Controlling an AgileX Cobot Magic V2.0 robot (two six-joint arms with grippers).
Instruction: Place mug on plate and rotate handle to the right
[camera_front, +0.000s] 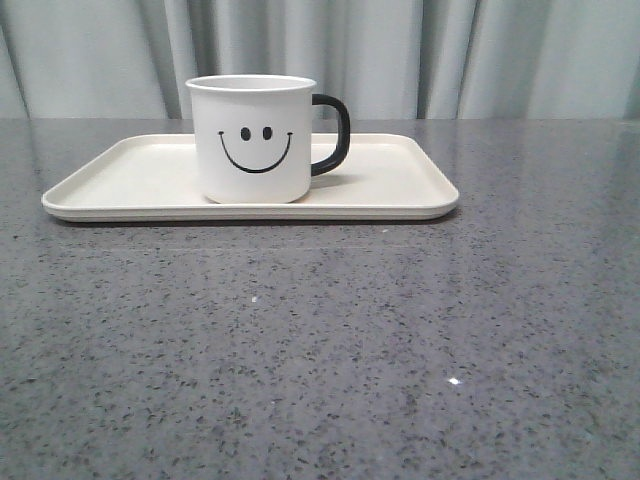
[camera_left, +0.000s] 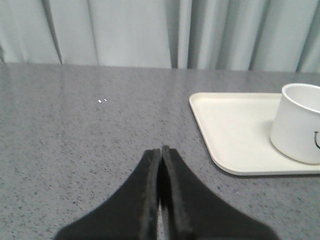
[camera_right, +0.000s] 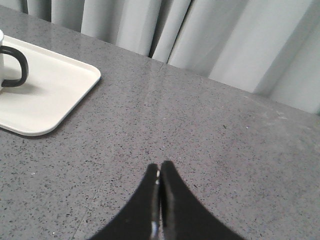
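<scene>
The white mug (camera_front: 255, 140) with a black smiley face stands upright on the cream plate (camera_front: 130, 180), near its middle. Its black handle (camera_front: 333, 133) points right. The mug also shows in the left wrist view (camera_left: 300, 130) on the plate (camera_left: 235, 130), and its handle shows in the right wrist view (camera_right: 14, 66) over the plate (camera_right: 55, 90). My left gripper (camera_left: 161, 150) is shut and empty, above bare table left of the plate. My right gripper (camera_right: 159, 166) is shut and empty, above bare table right of the plate. Neither gripper shows in the front view.
The grey speckled table (camera_front: 320, 350) stretches in front of the plate and to both sides. A pale pleated curtain (camera_front: 450, 50) hangs behind the table's far edge.
</scene>
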